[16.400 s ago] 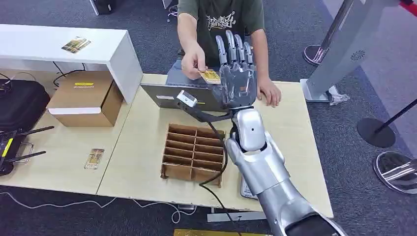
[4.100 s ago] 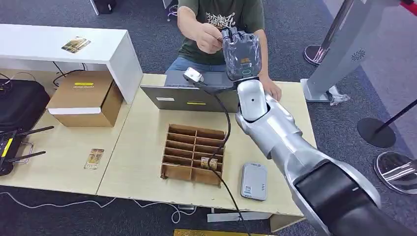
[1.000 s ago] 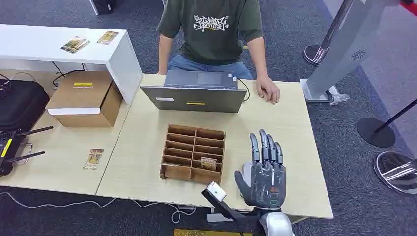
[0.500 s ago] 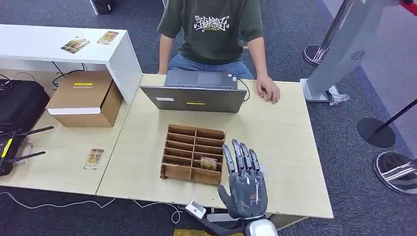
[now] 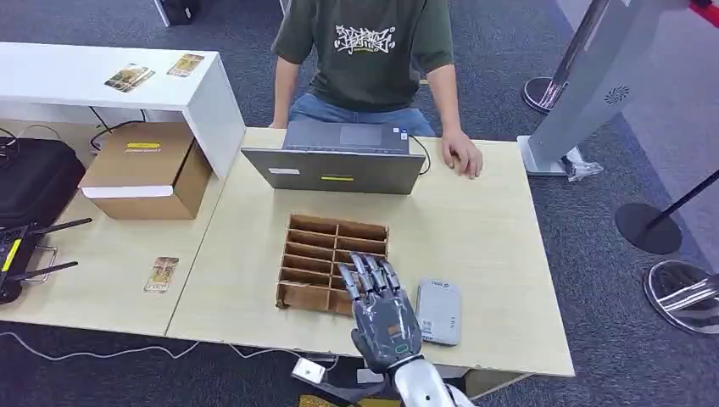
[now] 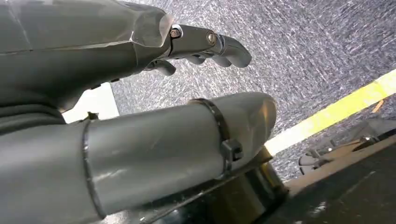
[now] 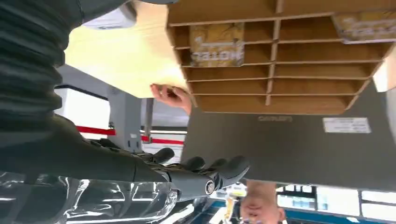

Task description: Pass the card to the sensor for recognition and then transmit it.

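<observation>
My right hand (image 5: 381,315) hovers with fingers spread and nothing in it, above the near right corner of the wooden slotted organizer (image 5: 318,254). The grey card sensor (image 5: 439,311) lies flat on the table just right of that hand. In the right wrist view a gold printed card (image 7: 216,44) stands in one organizer slot beyond my right hand (image 7: 187,179), and a second card (image 7: 366,25) shows at the organizer's (image 7: 280,88) far side. My left hand (image 6: 201,44) hangs over grey carpet, fingers loosely bent, holding nothing.
A person sits behind a laptop (image 5: 339,157) with one hand (image 5: 462,157) resting on the table (image 5: 492,229). Two cards (image 5: 131,76) lie on the white shelf and one card (image 5: 161,273) on the left table. A cardboard box (image 5: 148,170) stands at left.
My right hand has slid left along the table's near edge, from over the sensor to the organizer's corner. The sensor is uncovered now and the card in the slot is hidden in the head view.
</observation>
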